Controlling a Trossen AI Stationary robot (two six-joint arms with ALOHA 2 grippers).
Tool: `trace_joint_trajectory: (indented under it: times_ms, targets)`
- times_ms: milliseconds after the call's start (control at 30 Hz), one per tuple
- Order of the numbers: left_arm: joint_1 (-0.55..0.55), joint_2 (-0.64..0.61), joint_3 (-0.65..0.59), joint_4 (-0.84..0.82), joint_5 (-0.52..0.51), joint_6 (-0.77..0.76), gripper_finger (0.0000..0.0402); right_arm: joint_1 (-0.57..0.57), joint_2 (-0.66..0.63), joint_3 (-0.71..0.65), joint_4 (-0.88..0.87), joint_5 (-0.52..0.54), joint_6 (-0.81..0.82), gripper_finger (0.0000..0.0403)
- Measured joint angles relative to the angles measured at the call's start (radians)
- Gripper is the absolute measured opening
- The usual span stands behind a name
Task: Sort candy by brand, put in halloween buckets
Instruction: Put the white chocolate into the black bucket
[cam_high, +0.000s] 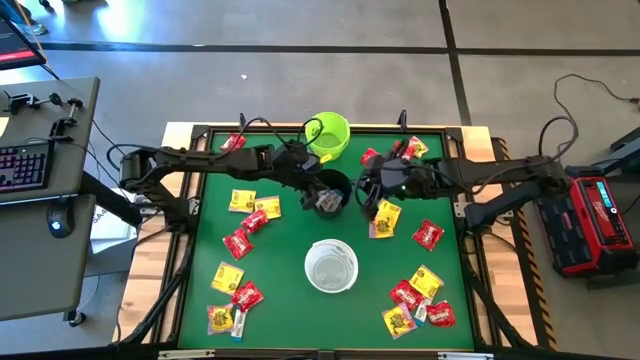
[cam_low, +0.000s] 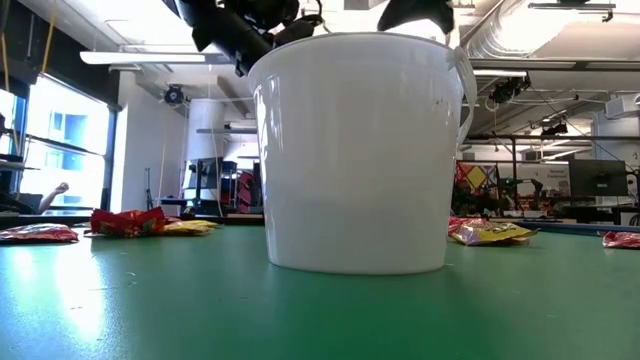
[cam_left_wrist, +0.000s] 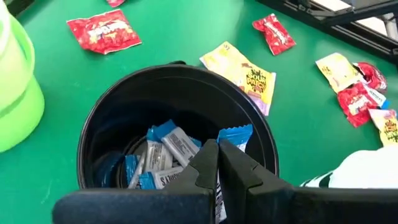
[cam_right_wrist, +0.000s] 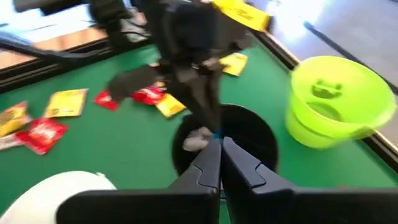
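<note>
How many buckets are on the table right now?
3: the lime green bucket at the far edge, the black bucket near the centre under the left gripper, the white bucket nearer the front.

We get bright, even overhead light and soft shadows; only the right wrist view is motion-blurred.

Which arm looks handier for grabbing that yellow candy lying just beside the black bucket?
Probably the right. The right gripper, shut, hangs almost directly over the yellow candy, while the left gripper, also shut, hangs over the black bucket, which already holds blue-and-white candies.
</note>
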Motion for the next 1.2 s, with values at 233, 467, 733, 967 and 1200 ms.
trace_joint_trajectory:
  times_ms: [233,467,733,967,1200]
  targets:
    - [-0.004,0.006,0.000,0.004,-0.051,-0.001,0.0000,-0.064,0.002,0.000,0.039,-0.126,-0.135,0.0000]
    - [-0.003,0.006,0.000,0.003,-0.070,0.012,0.0000,-0.119,0.002,0.000,0.039,-0.169,-0.203,0.0000]
    - [0.019,0.006,0.000,-0.052,-0.080,0.072,0.0000,-0.127,-0.025,-0.169,0.215,-0.224,-0.163,0.0000]
    - [0.020,0.009,0.001,-0.064,-0.092,0.074,0.0000,-0.124,-0.060,-0.349,0.393,-0.236,-0.032,0.0000]
    - [0.014,0.120,0.151,-0.172,-0.094,0.138,0.0000,-0.124,-0.067,-0.358,0.394,-0.236,-0.027,0.0000]
